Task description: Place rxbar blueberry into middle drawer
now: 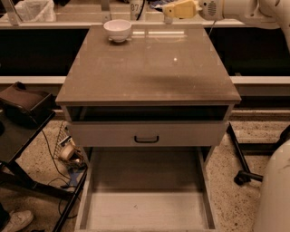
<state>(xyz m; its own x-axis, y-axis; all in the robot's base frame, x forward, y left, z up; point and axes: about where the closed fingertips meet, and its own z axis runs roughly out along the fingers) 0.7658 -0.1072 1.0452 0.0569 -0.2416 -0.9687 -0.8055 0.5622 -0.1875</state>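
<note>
My gripper, with yellow fingers, hangs in the air above the back edge of the cabinet top, right of the white bowl. The rxbar blueberry does not show on the cabinet top. A small dark bit under the gripper tip may be it, but I cannot tell. The middle drawer is pulled out towards me below the cabinet. Its pale floor is bare.
A grey drawer front with a black handle is shut, with a dark open slot above it. A black cart stands at the left. Cables and tape lie on the floor. My white body fills the lower right.
</note>
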